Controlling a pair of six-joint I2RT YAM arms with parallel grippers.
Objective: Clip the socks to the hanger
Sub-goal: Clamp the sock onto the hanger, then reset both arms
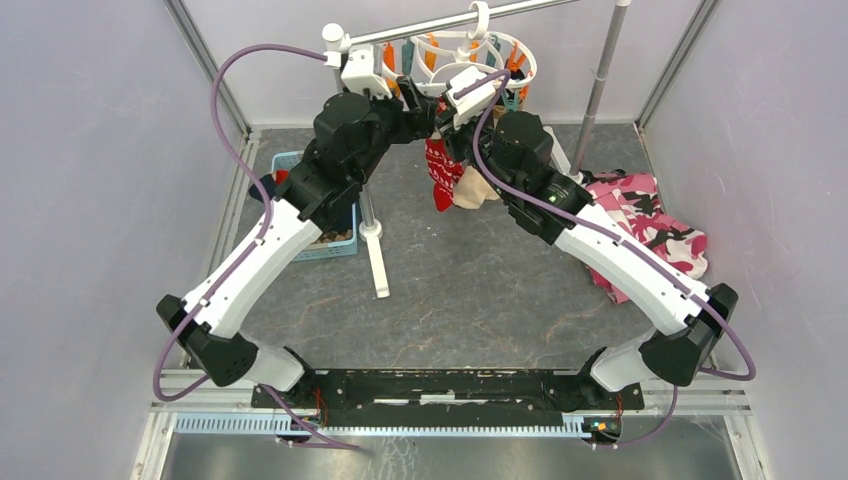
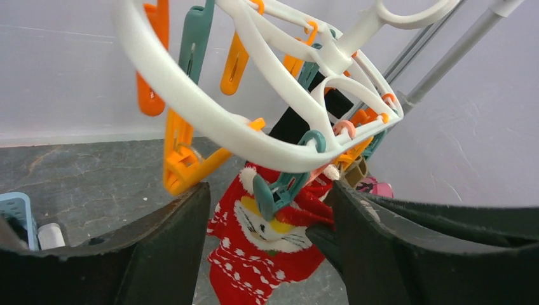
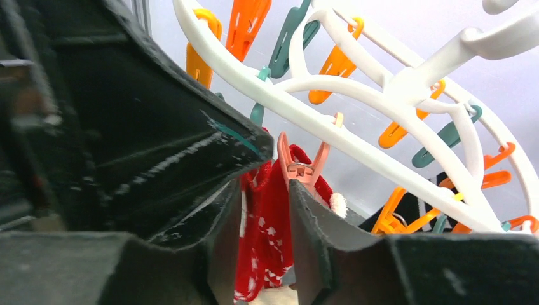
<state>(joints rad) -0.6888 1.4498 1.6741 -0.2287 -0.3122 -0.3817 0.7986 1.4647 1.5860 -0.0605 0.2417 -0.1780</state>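
Grey mottled surface (image 1: 450, 290) lies between pale walls, and the white hanger (image 1: 524, 62) hangs from a silver pole (image 1: 400, 33) at the far side. Both arms reach up to it. A red sock (image 2: 267, 260) with white pattern hangs under the ring, held by a teal clip (image 2: 279, 190). A beige sock (image 1: 478, 190) hangs just beside it. The left hand (image 2: 270, 197) is released, its fingers wide on both sides of the red sock. The right hand (image 3: 264, 190) is only a little open, with a pink clip (image 3: 302, 168) at its finger. A camouflage cloth (image 1: 650, 215) lies on the right.
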